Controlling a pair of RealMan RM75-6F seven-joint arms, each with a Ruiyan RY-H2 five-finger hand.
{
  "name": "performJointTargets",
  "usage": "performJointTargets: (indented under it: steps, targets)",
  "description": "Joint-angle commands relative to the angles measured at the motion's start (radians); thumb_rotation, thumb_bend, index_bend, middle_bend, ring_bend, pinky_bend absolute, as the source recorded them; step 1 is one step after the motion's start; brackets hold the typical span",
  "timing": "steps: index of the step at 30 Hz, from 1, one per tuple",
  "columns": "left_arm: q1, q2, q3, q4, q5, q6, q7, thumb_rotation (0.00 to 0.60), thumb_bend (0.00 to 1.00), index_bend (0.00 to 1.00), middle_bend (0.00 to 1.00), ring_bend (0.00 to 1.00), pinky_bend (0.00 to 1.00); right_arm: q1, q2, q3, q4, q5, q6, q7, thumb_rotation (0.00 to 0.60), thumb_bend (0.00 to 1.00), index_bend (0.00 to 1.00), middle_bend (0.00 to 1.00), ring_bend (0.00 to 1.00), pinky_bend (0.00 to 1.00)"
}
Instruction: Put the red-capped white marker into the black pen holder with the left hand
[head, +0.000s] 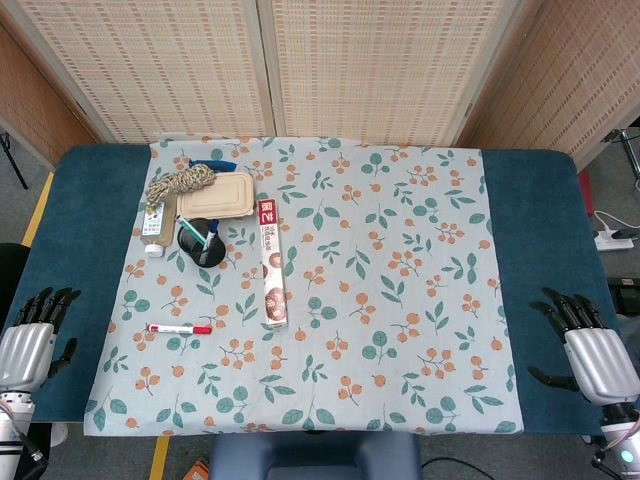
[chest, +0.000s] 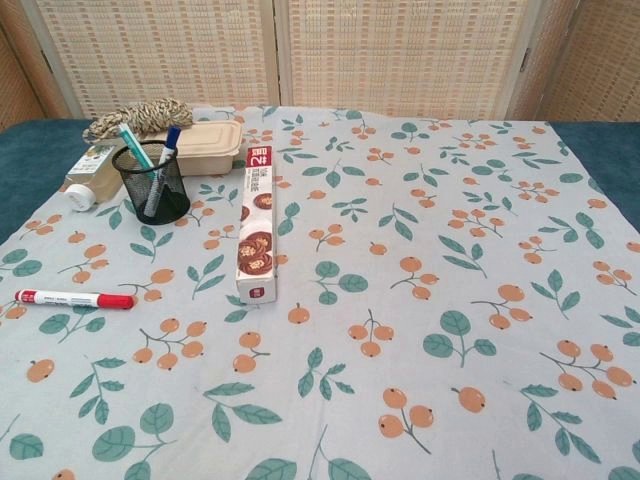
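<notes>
The red-capped white marker (head: 179, 328) (chest: 74, 298) lies flat on the floral cloth at the left, its cap toward the middle. The black mesh pen holder (head: 201, 243) (chest: 152, 183) stands upright behind it, with two pens inside. My left hand (head: 34, 335) hovers over the table's left edge, fingers apart and empty, well left of the marker. My right hand (head: 587, 340) hovers over the right edge, also empty with fingers spread. Neither hand appears in the chest view.
A long snack box (head: 272, 262) (chest: 256, 237) lies right of the holder. Behind the holder are a tan lidded container (head: 217, 194) (chest: 205, 146), a coil of rope (head: 181, 183) (chest: 135, 117) and a small bottle (head: 156, 232) (chest: 90, 174).
</notes>
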Motion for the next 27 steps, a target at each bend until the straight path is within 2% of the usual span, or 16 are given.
performJointTargets:
  steps: [1,19,23,27]
  targets:
    - [-0.004,0.0,0.004,0.0,-0.005,-0.013,0.007,0.6,0.39,0.14,0.09,0.02,0.1,0.007,-0.003,0.003,0.006,0.014,-0.014,0.0,0.6,0.0,0.19,0.06,0.1,0.09]
    - [-0.003,-0.009,0.018,-0.045,0.031,0.011,0.04,0.6,0.39,0.16,0.11,0.02,0.1,0.004,0.003,0.002,0.003,0.011,-0.006,0.015,0.6,0.0,0.19,0.06,0.1,0.09]
    - [-0.013,-0.042,0.034,-0.133,0.054,0.003,0.11,0.6,0.39,0.2,0.12,0.02,0.1,0.001,0.007,0.003,0.004,0.011,-0.001,0.024,0.6,0.0,0.19,0.06,0.11,0.09]
    - [-0.044,-0.12,0.037,-0.205,0.067,-0.017,0.268,0.6,0.39,0.22,0.12,0.02,0.1,0.003,0.01,0.002,0.007,0.012,-0.007,0.039,0.6,0.0,0.19,0.06,0.1,0.09]
